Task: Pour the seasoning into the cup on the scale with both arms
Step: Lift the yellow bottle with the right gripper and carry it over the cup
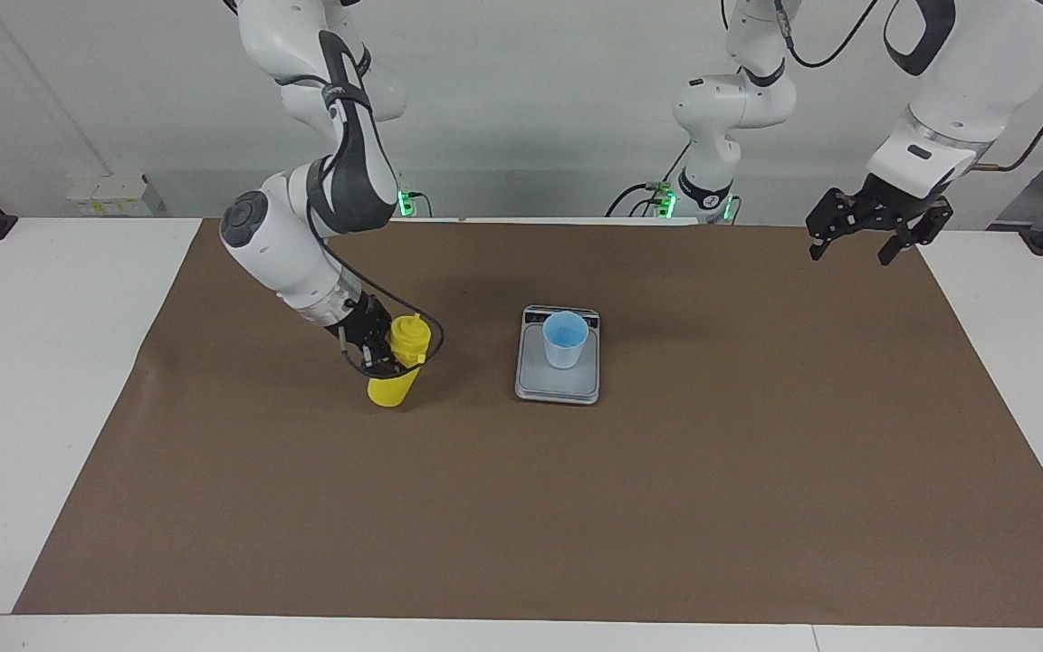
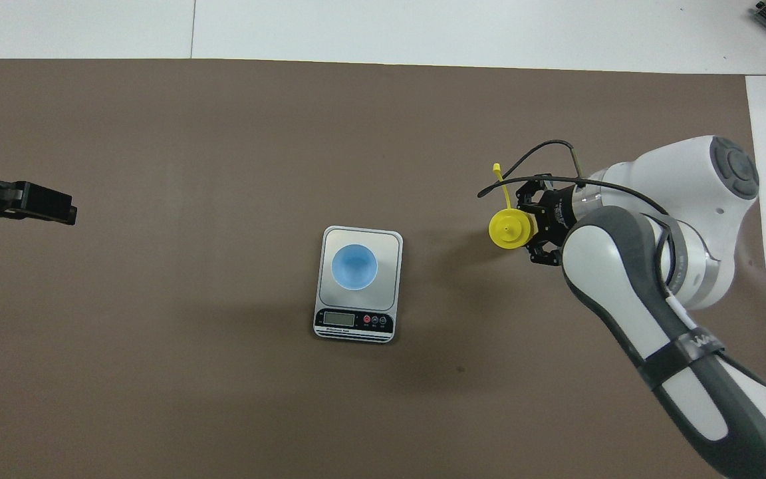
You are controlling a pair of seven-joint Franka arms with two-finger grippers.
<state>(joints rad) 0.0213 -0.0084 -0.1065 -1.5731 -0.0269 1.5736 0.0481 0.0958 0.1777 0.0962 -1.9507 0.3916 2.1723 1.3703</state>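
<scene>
The yellow seasoning bottle (image 1: 392, 388) is held tilted in the air above the brown mat toward the right arm's end of the table, beside the scale; its top shows in the overhead view (image 2: 509, 229), tethered cap hanging open. My right gripper (image 1: 384, 355) (image 2: 534, 227) is shut on its upper body. The light blue cup (image 1: 565, 340) (image 2: 354, 266) stands upright on the silver-grey scale (image 1: 558, 388) (image 2: 389, 243) at mid-table, display end nearest the robots. My left gripper (image 1: 852, 252) (image 2: 50, 206) is open and empty, raised over the mat's edge at the left arm's end, and waits.
A brown mat (image 1: 666, 507) covers most of the white table (image 1: 33, 362). The white table shows bare at both ends of the mat and along its edge farthest from the robots.
</scene>
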